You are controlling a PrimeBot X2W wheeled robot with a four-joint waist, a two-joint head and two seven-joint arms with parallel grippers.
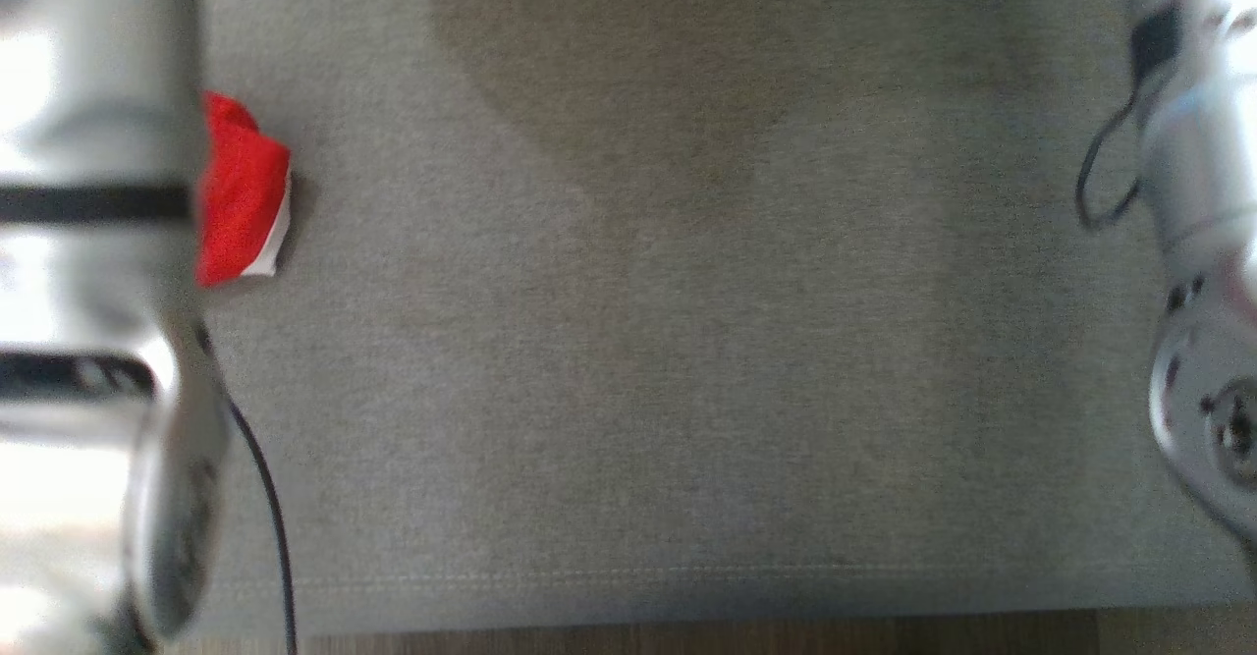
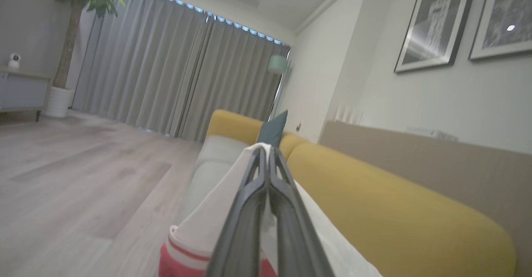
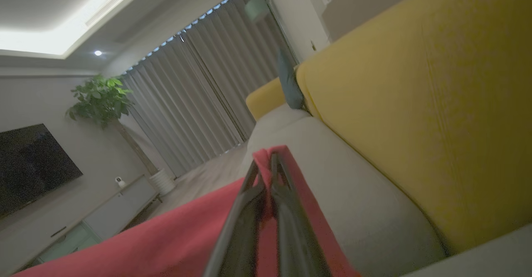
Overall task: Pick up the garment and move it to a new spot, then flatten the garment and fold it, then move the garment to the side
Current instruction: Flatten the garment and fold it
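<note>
The left jaws are pressed together, two long dark ribbed fingers pinching the garment [image 2: 208,214]. Here the cloth is soft and white, wrapping both sides of the jaws up to their tips, with a red-striped band at its lower edge to the left of the jaws. The right jaws are also pressed together, pinching a fold of plain red fabric of the same garment that peaks at their tips and slopes away to their left.

From the head camera, a small red wedge with a white edge shows just beside the pale left forearm [image 1: 98,243]. It lies on a grey woven work surface, stitched with a seam along its front edge.

Beyond both jaws runs a rounded mustard-yellow backrest [image 2: 374,194]. A teal pillow [image 2: 272,129] stands just past the left jaws' tips, and pleated grey curtains [image 2: 166,73] hang further off.
</note>
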